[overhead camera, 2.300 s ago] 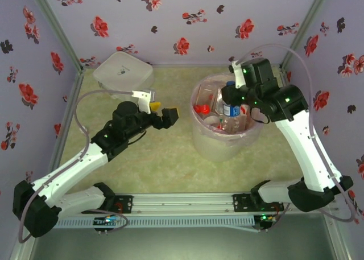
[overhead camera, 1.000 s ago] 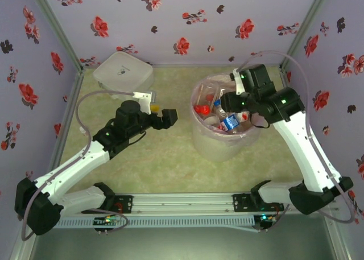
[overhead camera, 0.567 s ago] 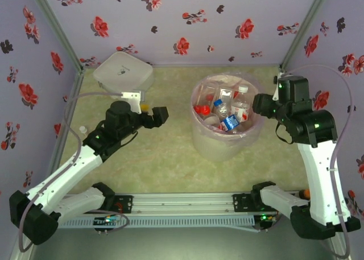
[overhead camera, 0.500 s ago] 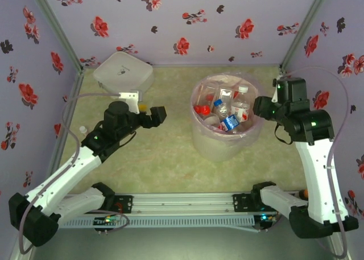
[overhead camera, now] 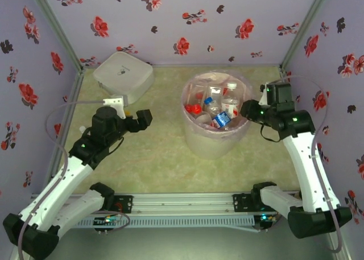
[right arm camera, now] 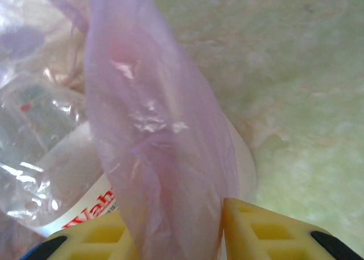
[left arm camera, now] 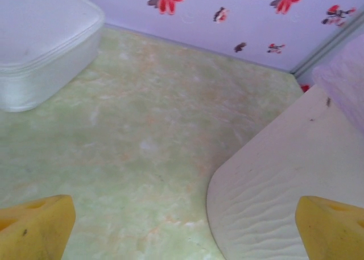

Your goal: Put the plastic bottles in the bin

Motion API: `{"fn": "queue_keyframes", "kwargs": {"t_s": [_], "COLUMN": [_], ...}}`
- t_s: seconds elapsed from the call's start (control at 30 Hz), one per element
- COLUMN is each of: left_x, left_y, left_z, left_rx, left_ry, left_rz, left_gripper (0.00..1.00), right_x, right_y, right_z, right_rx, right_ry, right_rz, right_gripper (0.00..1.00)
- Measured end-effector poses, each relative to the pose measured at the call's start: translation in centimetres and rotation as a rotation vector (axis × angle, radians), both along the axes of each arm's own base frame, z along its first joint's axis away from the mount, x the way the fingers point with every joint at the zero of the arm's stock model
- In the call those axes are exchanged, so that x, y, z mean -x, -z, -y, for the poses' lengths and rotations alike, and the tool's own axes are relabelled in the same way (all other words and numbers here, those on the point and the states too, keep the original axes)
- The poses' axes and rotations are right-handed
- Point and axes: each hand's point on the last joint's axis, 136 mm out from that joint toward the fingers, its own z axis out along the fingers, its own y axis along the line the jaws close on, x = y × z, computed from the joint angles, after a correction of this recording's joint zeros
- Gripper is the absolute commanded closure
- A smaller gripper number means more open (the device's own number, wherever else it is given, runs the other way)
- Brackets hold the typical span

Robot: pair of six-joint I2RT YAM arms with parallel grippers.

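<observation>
Your plastic bottles [overhead camera: 219,116] lie inside the bin [overhead camera: 211,145]. Your right gripper [right arm camera: 176,231] pinches the bin's pink liner [right arm camera: 153,129] at the right rim. Your left gripper [left arm camera: 182,228] hangs wide open, left of the bin.

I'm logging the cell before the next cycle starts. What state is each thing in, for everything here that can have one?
bin: upright, holding bottles.
pink liner: draped over the bin's rim.
plastic bottles: piled inside the bin, visible caps on.
white box: lid shut.
left end effector: open, holding nothing.
right end effector: closed on the pink liner at the bin's rim.
</observation>
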Motion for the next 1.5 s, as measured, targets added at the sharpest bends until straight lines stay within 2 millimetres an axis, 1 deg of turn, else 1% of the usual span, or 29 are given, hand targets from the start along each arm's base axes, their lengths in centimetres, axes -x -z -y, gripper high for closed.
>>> {"fn": "queue_keyframes", "kwargs": {"t_s": [0.1,0.23,0.3,0.37,0.43,0.53,0.6,0.63,0.7,0.73,0.83,0.9,0.93,1.0,1.03,1.13,1.17,1.23,1.37,1.43,1.5], "left_x": [0.5,1.1,1.4,1.6,1.9,2.0,2.0,2.0,1.7,1.6,0.9,0.4,0.2,-0.3,-0.6,-1.5,-1.8,-2.3,-3.5,-4.3,-5.2], "left_y": [0.6,1.4,2.2,3.5,4.8,6.5,7.2,7.3,7.6,7.7,8.6,9.5,10.1,11.0,11.3,12.5,13.1,14.7,17.3,17.9,17.9], "left_z": [-1.9,-5.4,-7.0,-8.6,-9.8,-11.0,-11.5,-11.6,-12.1,-12.4,-13.4,-14.1,-14.5,-15.2,-15.6,-16.9,-17.2,-17.7,-18.3,-18.7,-19.0], "left_rx": [-0.028,-0.078,-0.102,-0.128,-0.149,-0.171,-0.181,-0.182,-0.189,-0.196,-0.230,-0.268,-0.294,-0.348,-0.382,-0.468,-0.495,-0.541,-0.617,-0.642,-0.659], "left_ry": [-0.060,-0.182,-0.240,-0.299,-0.343,-0.385,-0.402,-0.407,-0.425,-0.436,-0.471,-0.494,-0.504,-0.523,-0.536,-0.578,-0.587,-0.594,-0.591,-0.597,-0.606], "left_rz": [-0.013,-0.037,-0.050,-0.075,-0.103,-0.138,-0.156,-0.157,-0.160,-0.162,-0.166,-0.178,-0.183,-0.190,-0.185,-0.165,-0.159,-0.156,-0.159,-0.154,-0.128], "left_gripper": [0.00,0.00,0.00,0.00,0.00,0.00,0.00,0.00,0.00,0.00,0.00,0.00,0.00,0.00,0.00,0.00,0.00,0.00,0.00,0.00,0.00], "right_x": [-1.6,-3.5,-4.2,-4.9,-5.3,-5.7,-6.0,-6.2,-6.4,-6.5,-6.5,-6.3,-6.2,-5.7,-5.6,-5.6,-5.7,-5.7,-5.6,-5.7,-5.9], "right_y": [-0.1,-0.1,0.0,0.0,-0.3,-1.3,-2.8,-3.7,-5.5,-6.3,-8.2,-8.6,-8.3,-6.5,-4.8,0.9,3.0,6.4,12.6,14.8,16.1], "right_z": [-2.9,-8.4,-10.6,-12.7,-14.0,-14.9,-14.6,-14.2,-12.9,-11.8,-7.3,-4.2,-2.8,-0.9,0.1,2.8,3.7,5.1,6.7,7.2,7.5], "right_rx": [-0.039,-0.096,-0.116,-0.140,-0.156,-0.159,-0.142,-0.131,-0.109,-0.096,-0.043,0.020,0.065,0.152,0.205,0.356,0.414,0.508,0.652,0.691,0.712], "right_ry": [-0.046,-0.150,-0.193,-0.228,-0.251,-0.275,-0.275,-0.276,-0.257,-0.237,-0.138,-0.055,-0.014,0.038,0.067,0.137,0.156,0.174,0.165,0.165,0.171], "right_rz": [0.035,0.068,0.074,0.078,0.084,0.106,0.147,0.176,0.234,0.262,0.336,0.379,0.398,0.409,0.397,0.307,0.269,0.222,0.175,0.172,0.174], "right_gripper": [0.64,0.64,0.64,0.62,0.51,0.26,0.01,0.01,0.01,0.01,0.01,0.01,0.01,0.01,0.01,0.01,0.01,0.01,0.01,0.01,0.01]}}
